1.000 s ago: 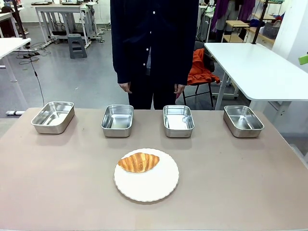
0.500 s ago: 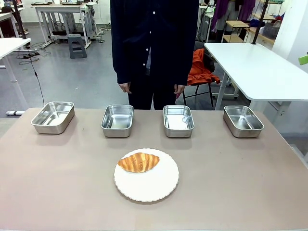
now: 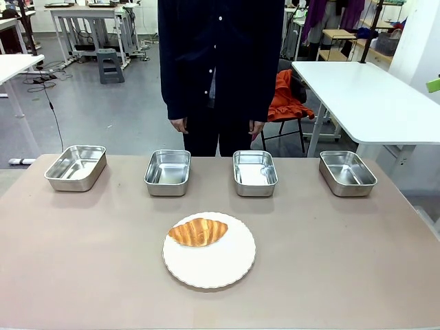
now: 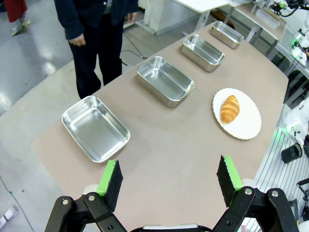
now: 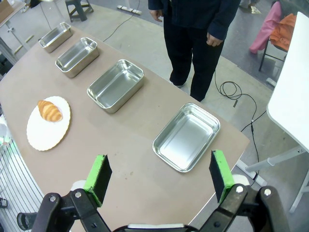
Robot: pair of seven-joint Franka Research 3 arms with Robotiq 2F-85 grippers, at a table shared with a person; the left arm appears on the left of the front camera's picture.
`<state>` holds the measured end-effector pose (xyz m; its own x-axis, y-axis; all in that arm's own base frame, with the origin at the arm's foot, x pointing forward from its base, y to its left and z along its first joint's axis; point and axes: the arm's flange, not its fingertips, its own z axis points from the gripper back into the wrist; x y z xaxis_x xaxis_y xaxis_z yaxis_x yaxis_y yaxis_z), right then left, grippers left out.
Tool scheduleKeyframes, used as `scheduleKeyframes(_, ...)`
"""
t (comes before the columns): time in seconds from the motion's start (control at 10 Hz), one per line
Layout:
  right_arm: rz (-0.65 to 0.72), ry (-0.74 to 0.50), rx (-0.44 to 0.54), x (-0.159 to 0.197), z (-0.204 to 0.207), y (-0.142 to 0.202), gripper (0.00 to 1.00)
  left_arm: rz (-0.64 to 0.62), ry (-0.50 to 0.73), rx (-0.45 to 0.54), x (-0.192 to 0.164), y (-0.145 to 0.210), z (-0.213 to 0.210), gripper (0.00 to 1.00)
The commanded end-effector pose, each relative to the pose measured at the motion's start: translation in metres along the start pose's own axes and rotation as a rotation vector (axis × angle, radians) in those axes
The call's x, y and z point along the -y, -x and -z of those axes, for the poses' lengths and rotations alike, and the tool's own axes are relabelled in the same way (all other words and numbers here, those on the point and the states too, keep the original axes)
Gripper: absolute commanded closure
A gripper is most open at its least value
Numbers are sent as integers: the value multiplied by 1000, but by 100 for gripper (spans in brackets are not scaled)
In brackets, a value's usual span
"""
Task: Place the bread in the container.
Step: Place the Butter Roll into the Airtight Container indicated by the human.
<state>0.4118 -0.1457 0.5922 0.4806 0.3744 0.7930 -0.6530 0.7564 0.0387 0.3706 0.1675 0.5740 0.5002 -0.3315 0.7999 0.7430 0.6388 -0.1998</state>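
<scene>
A: Where is the bread?

B: On the upper left part of the white plate, at the centre of the front view, on the bench; four alike steel pans stand in a row above it, all empty; I cannot tell which one is meant.

A: And the grippers?

B: The left gripper and right gripper are both spread wide, holding nothing, well above the bench.

A: Then I would descend over the crescent's thick middle; pinch across its width, gently; the flaky crust probably crushes easily.

Bare table around plate; pans stand well apart.
</scene>
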Motion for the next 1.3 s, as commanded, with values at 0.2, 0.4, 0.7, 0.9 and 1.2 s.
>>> scheduleKeyframes(0.2, -5, -2, 6, 1, 0, -1, 0, 15, 4, 4, 0, 1, -2, 0)
scheduleKeyframes(0.4, -5, -2, 6, 1, 0, -1, 0, 15, 4, 4, 0, 1, -2, 0)
scheduleKeyframes(0.7, -5, -2, 6, 1, 0, -1, 0, 15, 4, 4, 0, 1, -2, 0)
scheduleKeyframes(0.9, -5, -2, 6, 1, 0, -1, 0, 15, 4, 4, 0, 1, -2, 0)
scheduleKeyframes(1.2, -5, -2, 6, 1, 0, -1, 0, 15, 4, 4, 0, 1, -2, 0)
